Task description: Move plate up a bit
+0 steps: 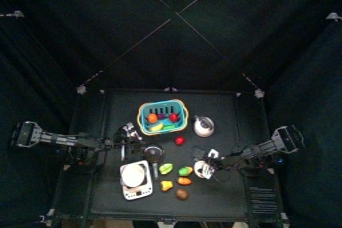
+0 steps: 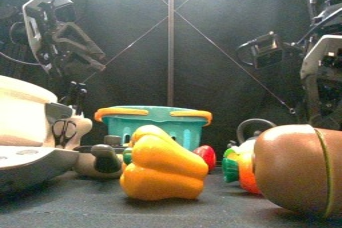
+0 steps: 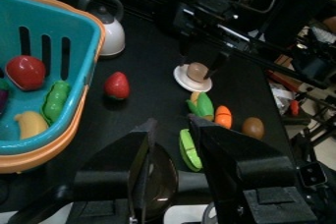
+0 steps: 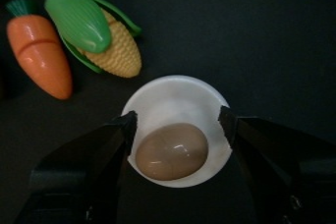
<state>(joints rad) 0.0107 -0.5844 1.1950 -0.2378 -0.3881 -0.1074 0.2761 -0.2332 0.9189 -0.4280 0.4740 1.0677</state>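
Observation:
The plate is a small white dish on the black table with a brown egg-shaped toy lying on it. My right gripper hovers just above it, one jaw toward each side of the rim, and it is wide open. The plate also shows in the left wrist view, under the right arm. In the top view the right gripper is right of the table's middle. My left gripper hangs over the table left of the middle with its jaws a little apart and nothing between them.
A toy carrot and corn lie just left of the plate. A teal basket with toy food stands at the back, with a white kettle to its right. A white scale stands front left. A red fruit lies between basket and plate.

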